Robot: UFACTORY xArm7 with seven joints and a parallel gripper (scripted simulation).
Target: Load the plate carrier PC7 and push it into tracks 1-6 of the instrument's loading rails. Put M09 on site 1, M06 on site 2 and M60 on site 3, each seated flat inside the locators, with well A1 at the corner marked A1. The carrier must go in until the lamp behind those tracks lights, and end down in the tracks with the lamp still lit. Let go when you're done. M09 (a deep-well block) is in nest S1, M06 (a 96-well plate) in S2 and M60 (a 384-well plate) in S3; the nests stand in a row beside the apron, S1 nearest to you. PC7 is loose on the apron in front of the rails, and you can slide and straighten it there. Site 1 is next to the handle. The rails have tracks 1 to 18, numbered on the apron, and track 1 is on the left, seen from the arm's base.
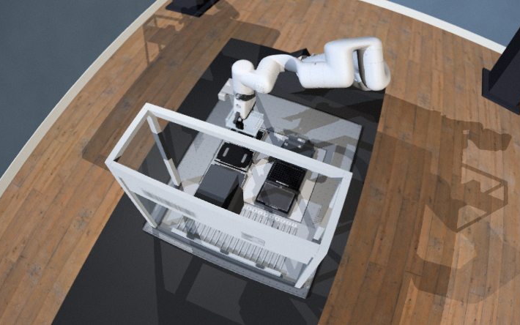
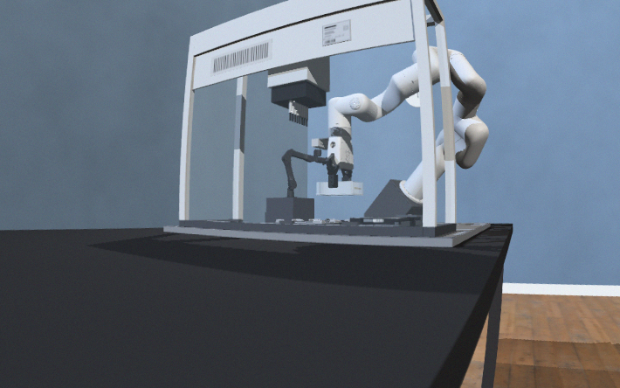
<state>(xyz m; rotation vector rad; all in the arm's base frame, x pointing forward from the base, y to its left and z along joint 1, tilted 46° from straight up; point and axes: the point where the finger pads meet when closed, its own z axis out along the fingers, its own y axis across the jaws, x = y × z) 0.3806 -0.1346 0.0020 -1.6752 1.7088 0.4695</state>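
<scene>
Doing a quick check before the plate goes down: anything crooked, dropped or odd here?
Nothing stands out. The claw holds a white plate level, clear of the deck. No spill or damage shows.

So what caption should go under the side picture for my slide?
Robot arm's end effector holds a white plate in the air, behind the white instrument frame.

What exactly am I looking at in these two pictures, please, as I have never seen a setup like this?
One picture looks down from above, the other from the side at table height. The white jointed robot arm stands on a black table beside a white open-framed instrument. Its gripper is shut on a pale rectangular well block, held in the air above the grey deck. On the deck lie a long carrier holding two dark plates and, beside it, an empty black nest.
</scene>
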